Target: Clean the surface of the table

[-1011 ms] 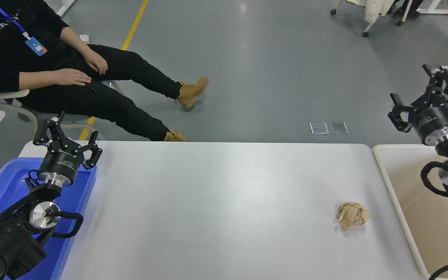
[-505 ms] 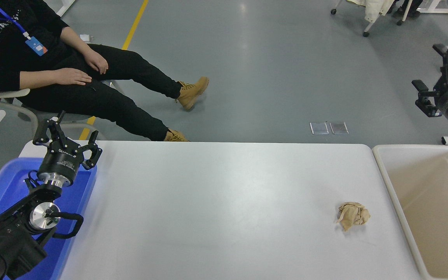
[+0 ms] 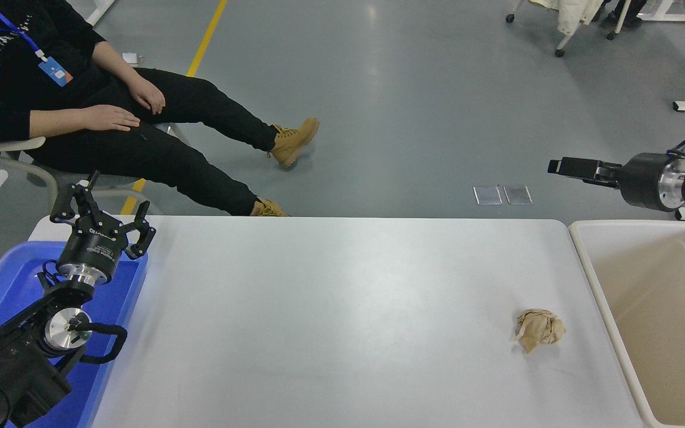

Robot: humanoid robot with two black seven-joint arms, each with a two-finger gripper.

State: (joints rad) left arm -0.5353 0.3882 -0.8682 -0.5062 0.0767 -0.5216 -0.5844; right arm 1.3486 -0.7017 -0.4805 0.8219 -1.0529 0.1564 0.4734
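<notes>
Tabletop first: the white table surface (image 3: pixel 330 309) spreads wide below and in front of me, its far edge running just beneath the level of my right gripper (image 3: pixel 562 166). That gripper comes in from the right edge, held high in the air past the table's far right corner and turned sideways so it points left; seen edge-on like this, I cannot tell whether it is spread or closed, and nothing shows in it. Below it and nearer to me lies a crumpled ball of brown paper (image 3: pixel 539 330) on the surface (well apart from the gripper, untouched). Just right of the paper, butted against the table's right edge and under my right arm, sits the beige tub (image 3: pixel 592 279). My left gripper (image 3: pixel 103 216) is parked at the table's far left corner, above the blue tray (image 3: pixel 3 285), its fingers spread wide and gripping nothing. Beyond it, past the table's far side, a person (image 3: pixel 81 119) in black sits in a chair with both hands resting on the thighs.
</notes>
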